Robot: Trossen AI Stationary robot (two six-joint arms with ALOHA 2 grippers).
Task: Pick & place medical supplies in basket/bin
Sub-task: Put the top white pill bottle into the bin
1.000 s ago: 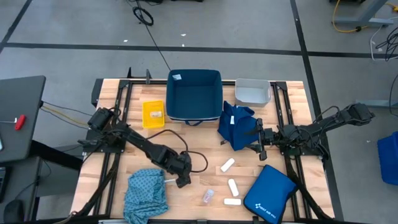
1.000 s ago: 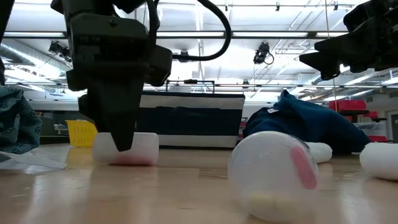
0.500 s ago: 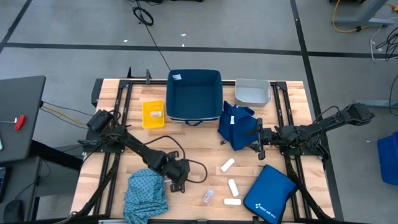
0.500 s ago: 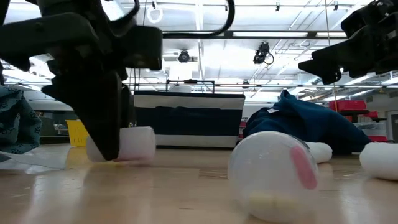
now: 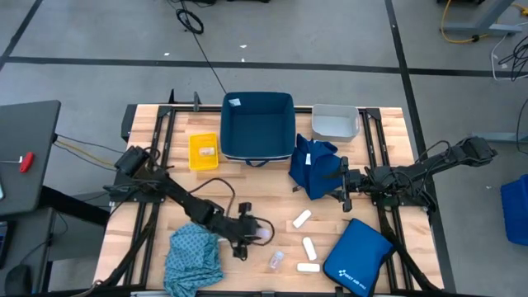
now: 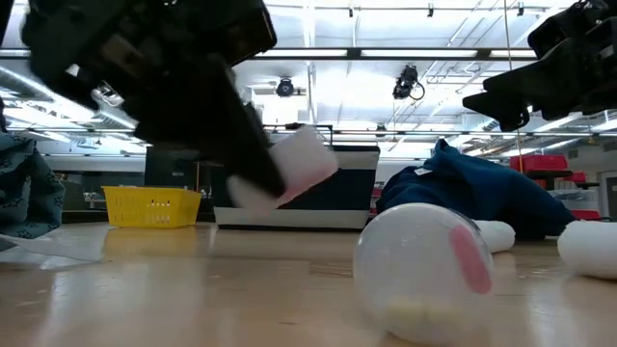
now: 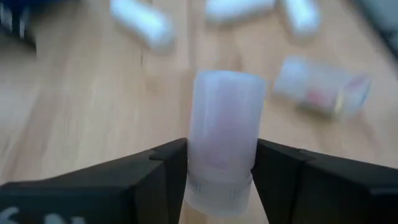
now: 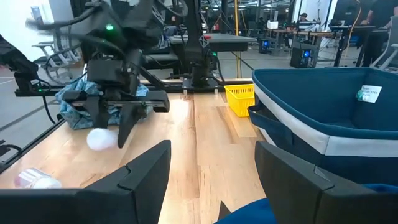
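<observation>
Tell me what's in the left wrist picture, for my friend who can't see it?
The left gripper is shut on a small clear plastic vial, holding it above the wooden table. Beyond it, another vial with something pink inside lies on its side, and white packets lie farther off.
</observation>
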